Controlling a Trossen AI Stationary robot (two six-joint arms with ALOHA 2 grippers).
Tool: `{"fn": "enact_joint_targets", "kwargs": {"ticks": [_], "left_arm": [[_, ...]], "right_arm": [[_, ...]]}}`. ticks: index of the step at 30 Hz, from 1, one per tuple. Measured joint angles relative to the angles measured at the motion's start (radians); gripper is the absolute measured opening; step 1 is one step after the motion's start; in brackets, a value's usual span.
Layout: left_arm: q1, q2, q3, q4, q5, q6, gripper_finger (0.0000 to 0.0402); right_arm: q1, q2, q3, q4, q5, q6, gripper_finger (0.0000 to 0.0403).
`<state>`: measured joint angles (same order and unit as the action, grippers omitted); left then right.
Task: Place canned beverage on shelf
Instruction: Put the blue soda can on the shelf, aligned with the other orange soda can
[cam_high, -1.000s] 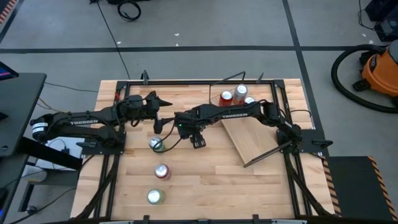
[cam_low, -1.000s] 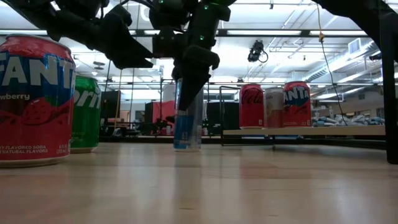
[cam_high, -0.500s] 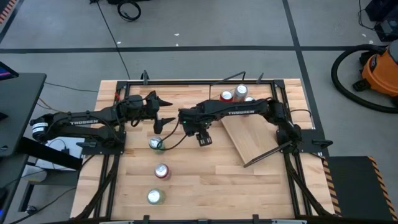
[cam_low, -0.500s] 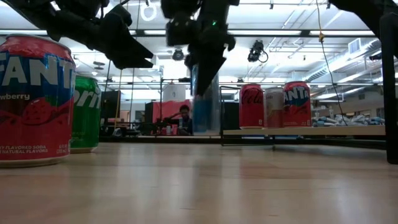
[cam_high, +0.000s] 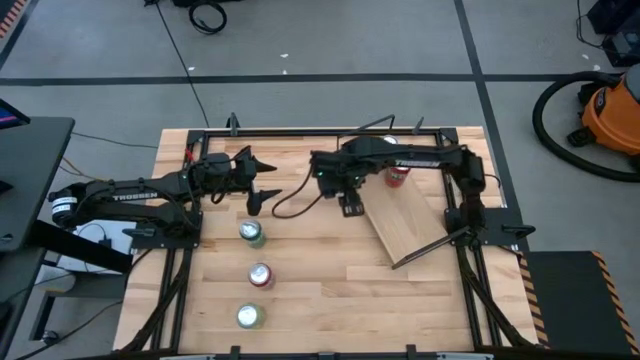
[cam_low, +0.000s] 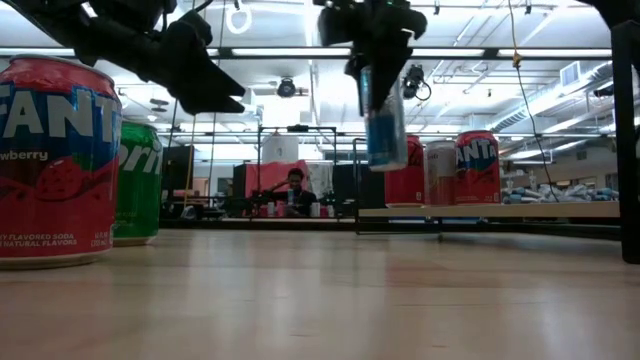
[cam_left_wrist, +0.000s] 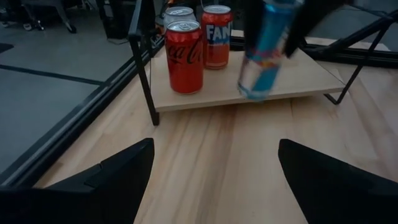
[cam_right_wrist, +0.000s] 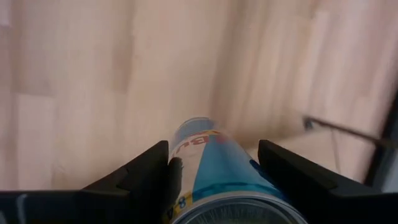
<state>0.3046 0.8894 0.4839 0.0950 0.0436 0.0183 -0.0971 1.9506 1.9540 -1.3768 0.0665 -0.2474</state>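
My right gripper (cam_high: 350, 202) is shut on a slim blue can (cam_low: 385, 120) and holds it in the air beside the shelf's near-left edge; the can also shows in the left wrist view (cam_left_wrist: 264, 50). The shelf (cam_high: 405, 225) is a light-wood board set askew on black rods. A red cola can (cam_left_wrist: 185, 56), a silver can (cam_left_wrist: 179, 12) and a Fanta can (cam_left_wrist: 216, 34) stand on its far end. My left gripper (cam_high: 262, 183) is open and empty over the table's far left part. My right gripper pinches the blue can's side wall near its top (cam_right_wrist: 183, 165) between its two fingers (cam_right_wrist: 149, 171). The fingers come from above, pointing down along the can. The can hangs below them, slightly tilted, clear of the table and the shelf.
Three cans stand in a row on the table's left half: a green one (cam_high: 250, 232), a red Fanta (cam_high: 261, 275) and another green one (cam_high: 247, 317). A black rod frame (cam_high: 300, 132) edges the table. A person shows far off in the room (cam_low: 295, 185).
My right gripper has lifted the blue can off the table, where it stood upright, and carried it up and toward the table's right and far side, to the shelf's edge. The can is now well clear of the table.
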Motion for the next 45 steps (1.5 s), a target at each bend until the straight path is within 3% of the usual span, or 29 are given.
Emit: {"fn": "enact_joint_targets", "kwargs": {"ticks": [13, 20, 35, 45], "left_arm": [[-0.001, 0.0, 0.0, -0.009, 0.004, -0.052, 0.0355], [-0.001, 0.0, 0.0, -0.009, 0.006, -0.052, 0.0355], [-0.001, 0.0, 0.0, -0.014, 0.006, -0.05, 0.0355], [-0.001, 0.0, 0.0, -0.015, 0.006, -0.05, 0.0355]], "right_arm": [[-0.071, -0.235, -0.399, 0.197, 0.038, 0.024, 0.0249], [-0.117, -0.309, -0.545, 0.28, 0.048, 0.011, 0.0249], [-0.183, -0.308, -0.563, 0.274, 0.045, -0.017, 0.0293], [-0.181, -0.308, -0.563, 0.254, 0.067, -0.003, 0.0294]]}}
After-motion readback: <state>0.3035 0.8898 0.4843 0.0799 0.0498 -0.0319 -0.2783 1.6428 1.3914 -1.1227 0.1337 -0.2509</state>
